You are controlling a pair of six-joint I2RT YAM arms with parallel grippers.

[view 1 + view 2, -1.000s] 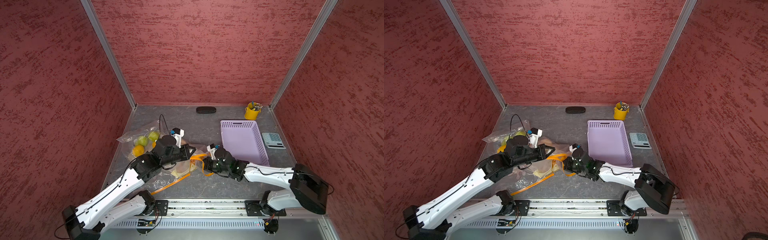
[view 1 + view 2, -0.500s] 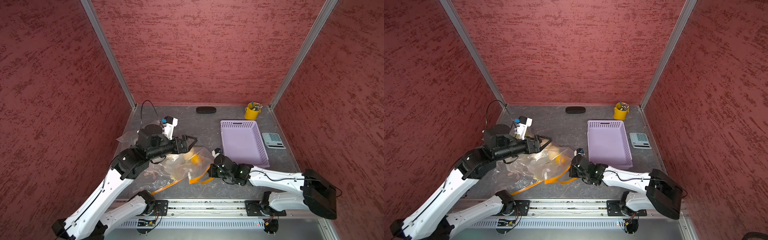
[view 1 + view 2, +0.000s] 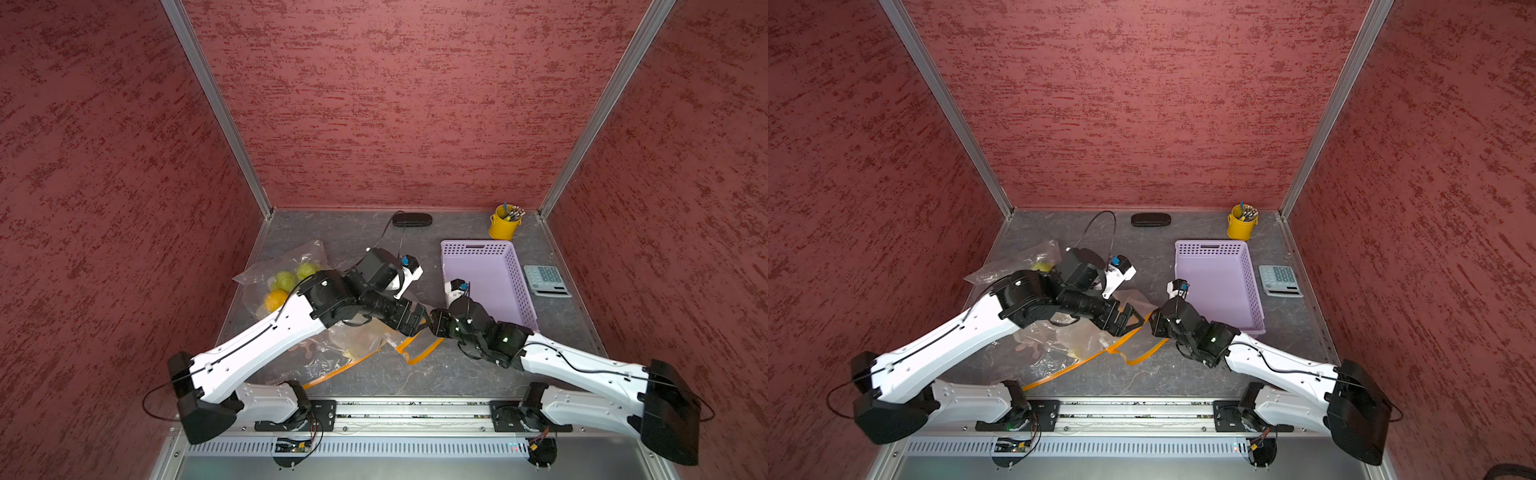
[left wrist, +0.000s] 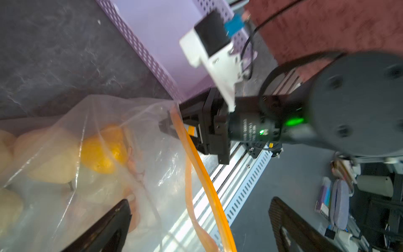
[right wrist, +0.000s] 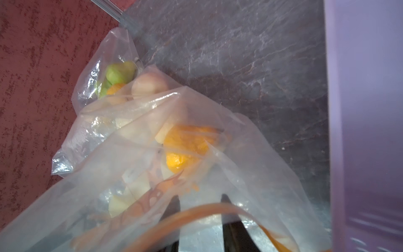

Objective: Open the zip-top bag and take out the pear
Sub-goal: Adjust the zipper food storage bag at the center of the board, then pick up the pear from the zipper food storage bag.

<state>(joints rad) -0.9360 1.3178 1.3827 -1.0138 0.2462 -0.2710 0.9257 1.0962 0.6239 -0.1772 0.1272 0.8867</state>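
Facing each other over the middle of the counter [image 3: 457,374], both arms bring their tips nearly together at the mouth of the zip-top bag [image 3: 357,338].

Left pincer [image 4: 200,204]: released. In the left wrist view its two fingers [image 4: 109,224] stand wide apart. The bag's orange zip strip [image 4: 196,157] runs through the gap between them.

Right pincer [image 5: 198,196]: slightly parted (a much narrower gap than on the left). Its fingers [image 5: 231,220] show dark behind the clear film. The film and the zip strip lie across the fingertips.

Zip-top bag: it lies crumpled on the counter, partly under the left forearm, with its mouth toward the right pincer. The strip shows as two separate orange strands (mouth parted), and one length trails toward the front rail.

Pear [image 4: 50,161]: inside the zip-top bag. It is pale yellow with a dark stem and lies beside an orange fruit [image 4: 102,150], well back from the mouth.

Other items:
- A second clear bag [image 3: 291,257] lies near the left wall and holds green fruits [image 3: 284,278].
- A purple basket [image 3: 519,291] stands just beside the right pincer.
- A calculator [image 3: 546,280] lies next to the basket.
- A yellow cup [image 3: 503,226] stands in the back corner.
- A black case [image 3: 412,219] lies along the back wall.
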